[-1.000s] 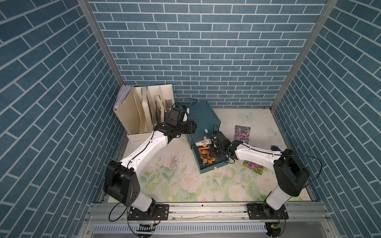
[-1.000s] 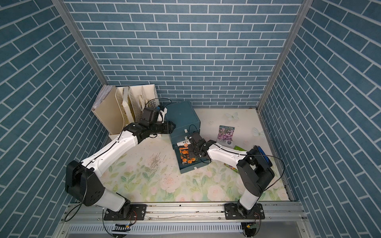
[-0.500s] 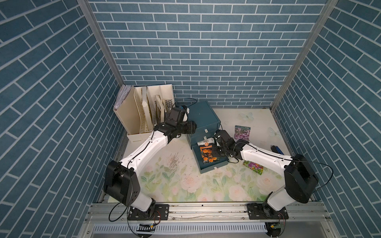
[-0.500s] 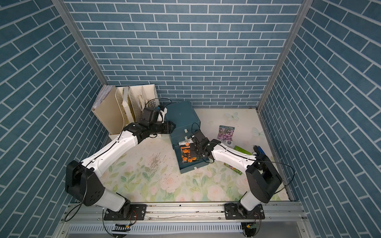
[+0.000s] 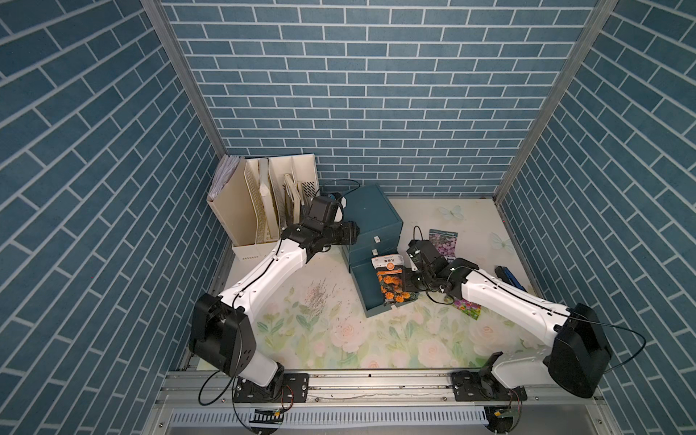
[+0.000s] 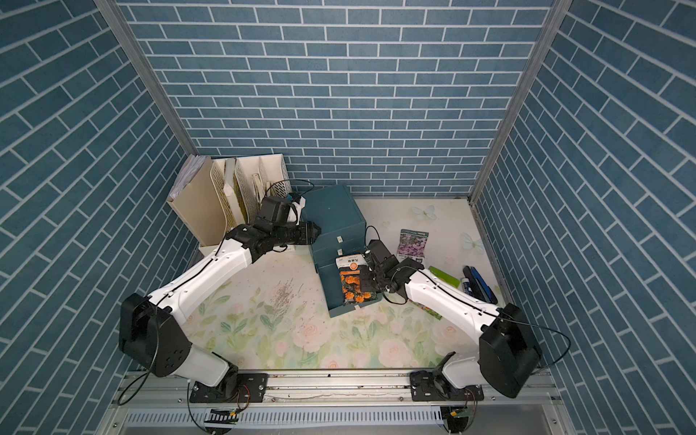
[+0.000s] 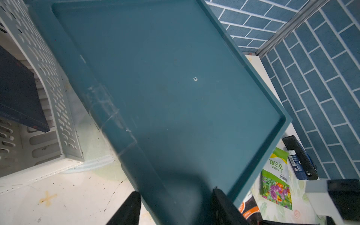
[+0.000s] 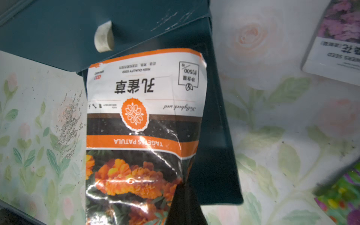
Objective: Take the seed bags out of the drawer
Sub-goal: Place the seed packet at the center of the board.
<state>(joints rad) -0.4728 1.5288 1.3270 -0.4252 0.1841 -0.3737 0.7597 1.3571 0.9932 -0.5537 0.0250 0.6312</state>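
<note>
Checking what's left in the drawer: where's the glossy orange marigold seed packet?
In both top views, the glossy orange seed packet is pinched in the right gripper over the pulled-out bottom drawer of the teal cabinet, near the purple-flower seed packet.

Right gripper [image 6: 365,281]: clamped on the right edge of the orange bag [image 6: 350,280], which it holds over the open drawer [image 6: 332,292].
Drawer: lowest in the blue cabinet [image 6: 331,214], jutting toward the near side.
Left gripper [image 6: 314,235]: pressed to the cabinet's left side.
Purple bag [image 6: 412,243]: flat on the floral mat [image 6: 301,331], right of the cabinet.
Green bag [image 6: 444,278]: on the mat, partly under the right arm.
Pens [image 6: 478,284]: by the right wall.
File rack [image 6: 226,203]: far left corner.
</note>
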